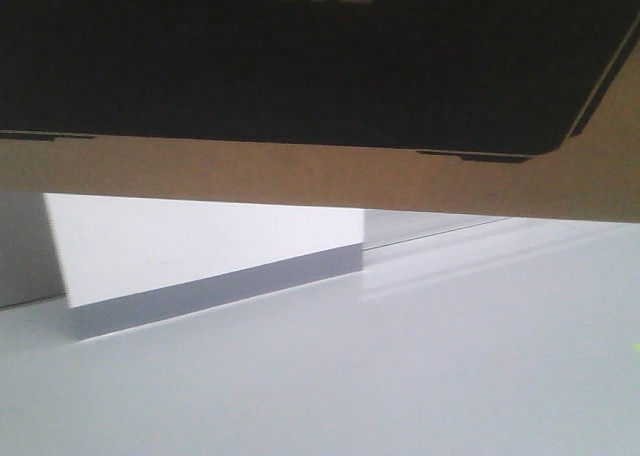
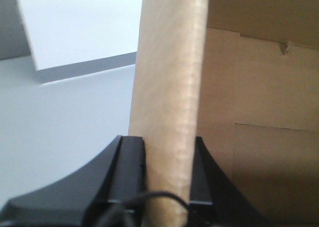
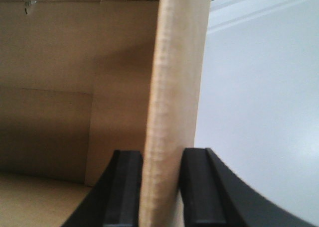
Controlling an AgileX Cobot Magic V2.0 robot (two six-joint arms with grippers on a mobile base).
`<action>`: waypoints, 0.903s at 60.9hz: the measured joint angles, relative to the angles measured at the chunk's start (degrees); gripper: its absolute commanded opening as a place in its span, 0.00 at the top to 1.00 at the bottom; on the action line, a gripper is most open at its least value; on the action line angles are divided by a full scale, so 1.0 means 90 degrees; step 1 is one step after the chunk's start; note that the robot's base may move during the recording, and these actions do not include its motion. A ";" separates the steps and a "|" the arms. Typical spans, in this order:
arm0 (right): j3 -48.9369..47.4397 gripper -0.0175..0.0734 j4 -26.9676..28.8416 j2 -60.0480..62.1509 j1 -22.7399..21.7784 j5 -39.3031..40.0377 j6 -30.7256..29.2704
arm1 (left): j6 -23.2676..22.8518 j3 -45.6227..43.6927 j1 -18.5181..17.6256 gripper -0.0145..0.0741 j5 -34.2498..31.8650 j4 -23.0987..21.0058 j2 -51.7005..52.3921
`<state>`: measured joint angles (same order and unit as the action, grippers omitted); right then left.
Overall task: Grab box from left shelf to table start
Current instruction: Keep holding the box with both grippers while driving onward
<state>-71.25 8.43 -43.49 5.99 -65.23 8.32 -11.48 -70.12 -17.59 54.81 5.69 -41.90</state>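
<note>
The brown cardboard box (image 1: 320, 181) fills the top of the front view, its black panel (image 1: 300, 66) lettered "ECOFLOW". Below it spreads the pale floor (image 1: 420, 376); I cannot tell whether the box touches it. In the left wrist view my left gripper (image 2: 167, 140) is shut on an upright cardboard wall of the box (image 2: 169, 62), one black finger (image 2: 130, 167) on each side. My right gripper (image 3: 162, 152) is likewise shut on the opposite cardboard wall of the box (image 3: 179, 62), with the box's inside to its left. The shelf is out of view.
A white wall with a grey skirting stands on the floor at the left, also visible in the left wrist view as the white wall (image 2: 79, 28). A seam line (image 1: 440, 231) runs along the floor's far side.
</note>
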 measured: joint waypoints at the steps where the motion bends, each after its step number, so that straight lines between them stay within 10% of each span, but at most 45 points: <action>1: 0.0000 0.79 0.0000 0.0000 0.0000 0.0000 0.0000 | 0.0000 0.0010 0.0000 0.93 -0.0016 0.0000 0.0000; 55: 0.0000 0.79 -0.0012 0.0000 0.0000 -0.0040 0.0015 | 0.0000 0.0010 0.0000 0.93 0.0279 -0.0027 0.0000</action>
<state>-71.25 8.33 -43.49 5.99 -65.59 8.45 -11.48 -70.03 -17.59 57.32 5.45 -41.90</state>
